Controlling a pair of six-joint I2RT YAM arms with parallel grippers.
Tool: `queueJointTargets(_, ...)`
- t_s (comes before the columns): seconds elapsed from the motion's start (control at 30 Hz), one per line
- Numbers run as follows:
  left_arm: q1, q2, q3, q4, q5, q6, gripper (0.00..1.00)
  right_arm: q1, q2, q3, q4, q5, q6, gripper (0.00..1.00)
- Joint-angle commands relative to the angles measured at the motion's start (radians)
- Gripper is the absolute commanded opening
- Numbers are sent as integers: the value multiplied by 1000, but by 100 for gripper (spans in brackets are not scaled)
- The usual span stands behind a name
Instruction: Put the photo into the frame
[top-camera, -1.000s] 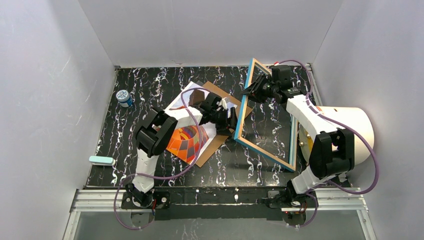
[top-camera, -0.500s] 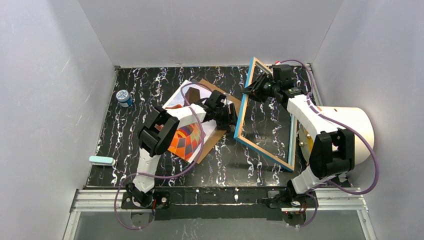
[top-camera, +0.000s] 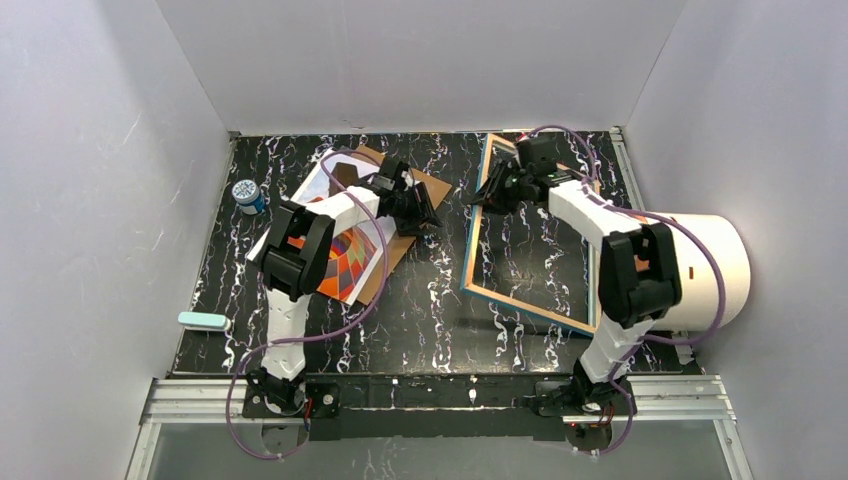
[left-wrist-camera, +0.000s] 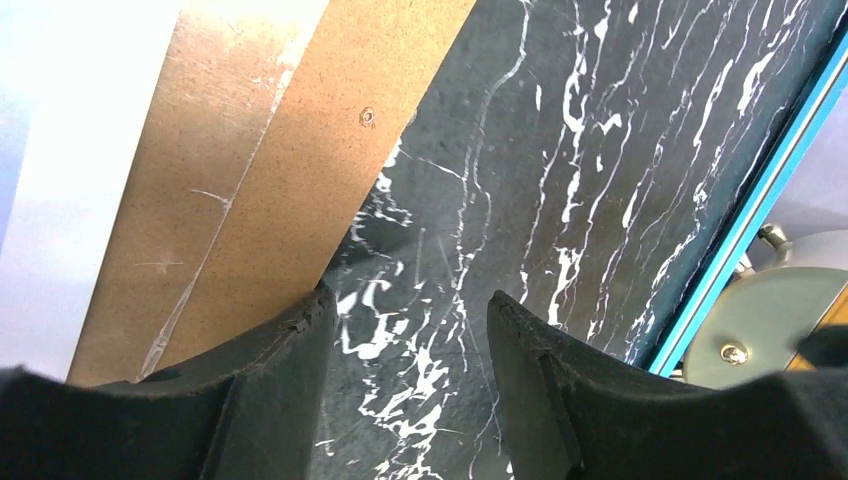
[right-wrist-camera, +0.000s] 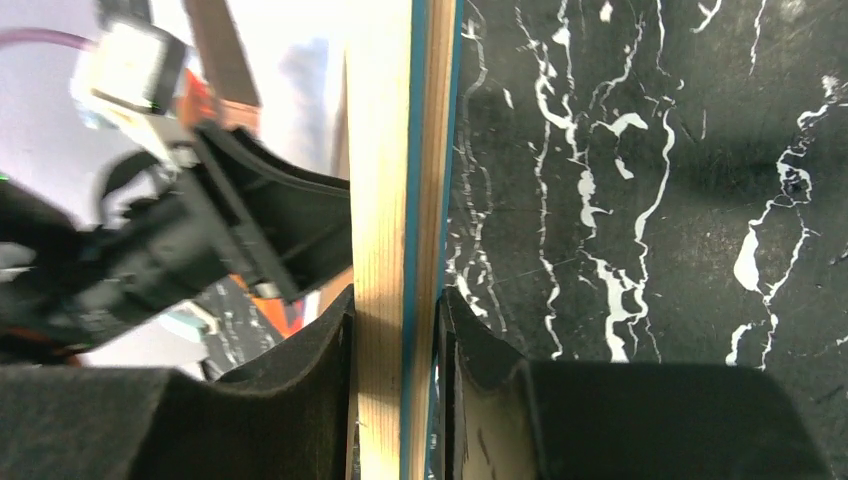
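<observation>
The frame (top-camera: 474, 245), blue rim with a light wood edge, stands tilted on the right half of the table. My right gripper (top-camera: 497, 190) is shut on its left rim near the far corner. The right wrist view shows the wood and blue rim (right-wrist-camera: 395, 150) clamped in the right gripper (right-wrist-camera: 398, 300). The photo (top-camera: 340, 262), an orange balloon print, lies on the brown backing board (top-camera: 398, 243) at centre left. My left gripper (top-camera: 425, 210) is open and empty at the board's right edge. The left wrist view shows the left gripper (left-wrist-camera: 410, 310) over bare table, beside the board (left-wrist-camera: 300, 150) and the blue rim (left-wrist-camera: 760, 200).
A small blue and white jar (top-camera: 246, 194) stands at the far left. A pale teal block (top-camera: 203, 321) lies at the near left edge. A big white cylinder (top-camera: 715, 265) sits right of the frame. Grey walls enclose the table.
The photo and backing board have shifted left and back, and my left gripper has moved back with them, away from the frame. My right gripper has lowered the frame's rim.
</observation>
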Motion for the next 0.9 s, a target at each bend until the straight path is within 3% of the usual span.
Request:
queueJointTargets(0.0,54,-1,62,-113,68,55,57,41,86,74,-18,-19,-60,10)
queueJointTargets(0.17,68,-80,132,-155,101,61,61,91,207,155,15,-35,0,10)
queueJointTargets(0.47,119,-211,144,-322,-87,130,64,179,423,330,20,-48,107,14)
queueJointTargets(0.87,153,-283,104,-381,-167,178,66,250,531,406,10,-4,159,19)
